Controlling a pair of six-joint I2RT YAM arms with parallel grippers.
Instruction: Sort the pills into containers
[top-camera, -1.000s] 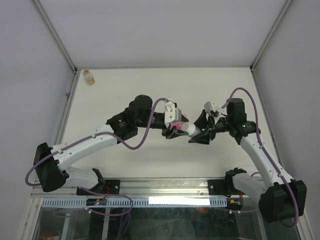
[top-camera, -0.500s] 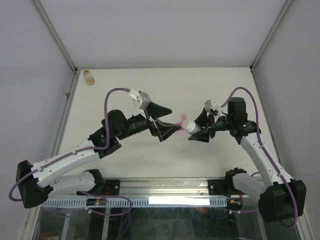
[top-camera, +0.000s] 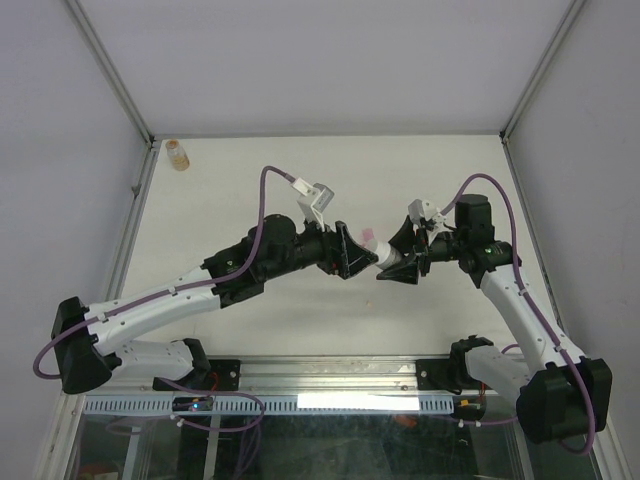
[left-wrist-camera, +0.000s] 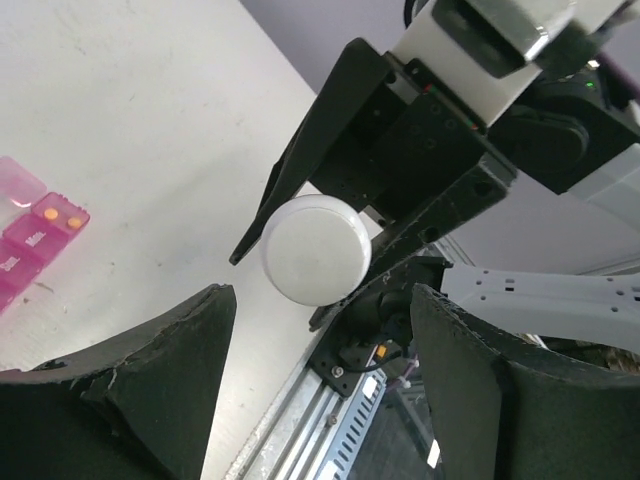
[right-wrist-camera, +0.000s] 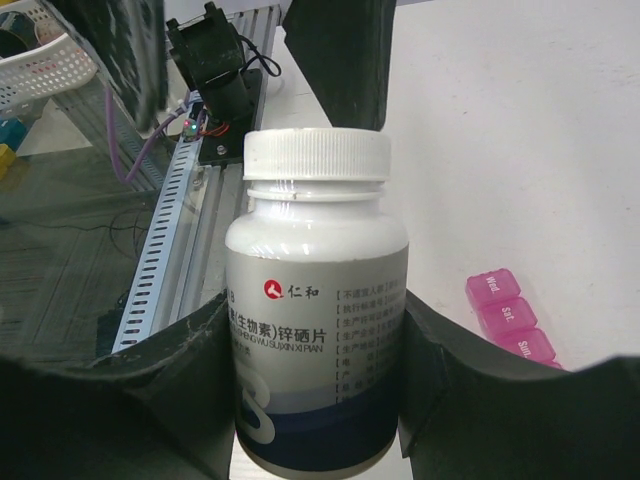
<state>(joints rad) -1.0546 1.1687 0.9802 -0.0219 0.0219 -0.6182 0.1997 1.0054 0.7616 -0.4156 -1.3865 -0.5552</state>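
Note:
My right gripper (top-camera: 402, 266) is shut on a white-capped pill bottle (right-wrist-camera: 315, 320) and holds it sideways above the table, cap toward the left arm. My left gripper (top-camera: 354, 254) is open, its jaws spread just short of the white cap (left-wrist-camera: 316, 248) and not touching it. The pink organiser strip (top-camera: 367, 235) lies on the table just behind the two grippers. In the left wrist view its compartments (left-wrist-camera: 30, 225) sit at the left edge, one holding two tiny orange pills (left-wrist-camera: 60, 213). In the right wrist view the organiser (right-wrist-camera: 505, 315) lies right of the bottle, lids closed.
A small amber bottle (top-camera: 177, 153) stands at the far left corner of the table. The metal rail (top-camera: 330, 372) runs along the near edge. Frame posts (top-camera: 110, 75) and walls bound the back and sides.
My left gripper drew back to the left from the bottle, turned its wrist, and has come back close to the cap, open. The right gripper and bottle barely moved.

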